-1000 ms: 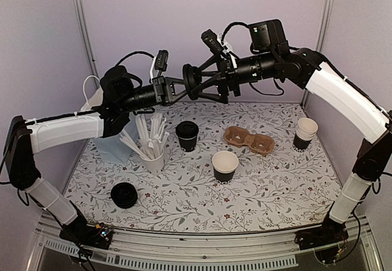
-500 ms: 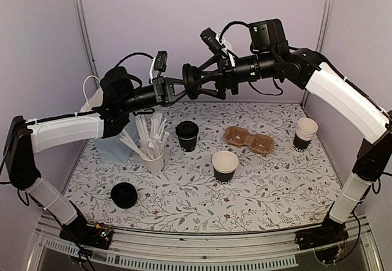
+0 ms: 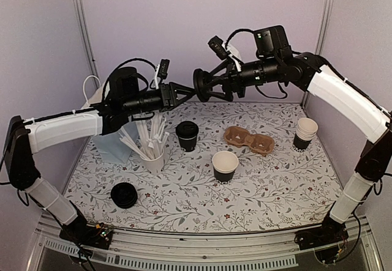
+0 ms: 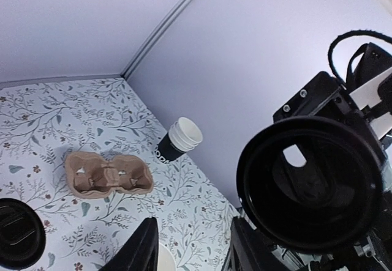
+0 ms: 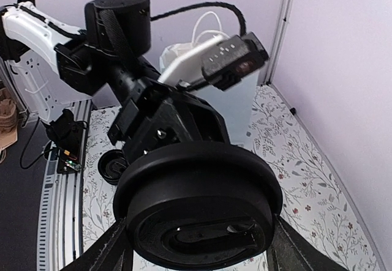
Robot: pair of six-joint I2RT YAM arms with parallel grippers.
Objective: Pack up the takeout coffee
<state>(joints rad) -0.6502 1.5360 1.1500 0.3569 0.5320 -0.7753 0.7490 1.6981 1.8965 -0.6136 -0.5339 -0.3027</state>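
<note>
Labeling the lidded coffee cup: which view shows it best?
Top external: the lidded cup stands whole, unblocked. Left wrist catches only its lid at the frame edge; right wrist misses it.

Lilac walls, floral tabletop (grey corner posts)

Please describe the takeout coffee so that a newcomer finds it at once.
On the floral table, look between the white cup of sticks and the cardboard carrier. The takeout coffee stands there: the only black cup wearing a lid.
</note>
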